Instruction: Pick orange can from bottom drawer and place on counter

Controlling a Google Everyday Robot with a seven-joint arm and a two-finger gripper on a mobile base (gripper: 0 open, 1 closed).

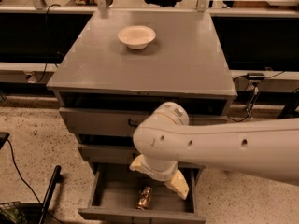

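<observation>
The orange can (144, 198) lies on its side in the open bottom drawer (112, 195), near the middle of the tray. My gripper (159, 176) hangs from the white arm just above the drawer. One cream finger (178, 185) shows to the right of the can and another (138, 163) to its upper left; they stand apart and hold nothing. The gripper is above and slightly right of the can, not touching it. The counter (182, 64) is the flat grey top of the cabinet.
A white bowl (136, 36) sits on the counter toward the back left. Two upper drawers (93, 120) are shut. A black pole (49, 192) and cables lie on the speckled floor to the left. Dark shelving runs behind.
</observation>
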